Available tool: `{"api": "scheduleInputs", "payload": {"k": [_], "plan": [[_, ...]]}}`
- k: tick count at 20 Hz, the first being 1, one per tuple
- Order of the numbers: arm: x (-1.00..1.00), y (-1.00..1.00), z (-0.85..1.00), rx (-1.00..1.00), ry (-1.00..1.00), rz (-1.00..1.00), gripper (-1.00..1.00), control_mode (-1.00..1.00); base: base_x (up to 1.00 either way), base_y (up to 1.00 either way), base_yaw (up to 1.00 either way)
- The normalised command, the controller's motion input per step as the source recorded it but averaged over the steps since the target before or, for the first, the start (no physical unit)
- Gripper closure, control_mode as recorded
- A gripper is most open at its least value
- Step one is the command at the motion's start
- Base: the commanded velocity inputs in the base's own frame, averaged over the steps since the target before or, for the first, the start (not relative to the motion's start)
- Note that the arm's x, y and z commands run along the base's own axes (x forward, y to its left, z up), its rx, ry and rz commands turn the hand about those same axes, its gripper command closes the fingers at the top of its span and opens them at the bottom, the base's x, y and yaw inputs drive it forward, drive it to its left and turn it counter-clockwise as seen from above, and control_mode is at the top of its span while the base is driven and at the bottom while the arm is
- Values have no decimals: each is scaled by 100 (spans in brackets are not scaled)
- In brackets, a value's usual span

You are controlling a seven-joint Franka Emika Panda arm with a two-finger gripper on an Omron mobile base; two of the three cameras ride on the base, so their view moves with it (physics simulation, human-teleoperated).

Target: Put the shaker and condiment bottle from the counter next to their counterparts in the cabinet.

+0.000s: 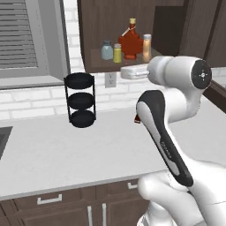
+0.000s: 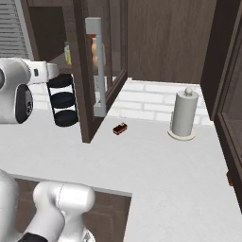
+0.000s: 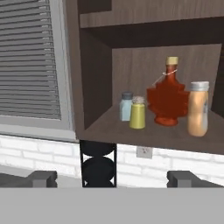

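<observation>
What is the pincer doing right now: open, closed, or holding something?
Pincer: open and holding nothing, its fingertips wide apart in front of the cabinet.

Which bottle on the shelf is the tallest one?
The red maple-leaf bottle. Its neck and cap rise above the orange bottle on its right, and the yellow shaker and blue-grey shaker on its left are much shorter.

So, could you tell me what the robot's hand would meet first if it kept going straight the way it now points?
Probably the front edge of the dark brown wooden cabinet shelf, just below the small yellow-green shaker. The open hand aims slightly under the bottles, though depth is hard to judge, so it might instead reach the white brick wall beneath.
</observation>
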Motion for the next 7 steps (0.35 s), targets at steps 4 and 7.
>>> {"api": "scheduleInputs", "payload": {"k": [4,7], "plan": [[-83,0,11,0,0,0,-100,-100,0,0,0],[-81,0,6,0,0,0,-100,-100,0,0,0]]}}
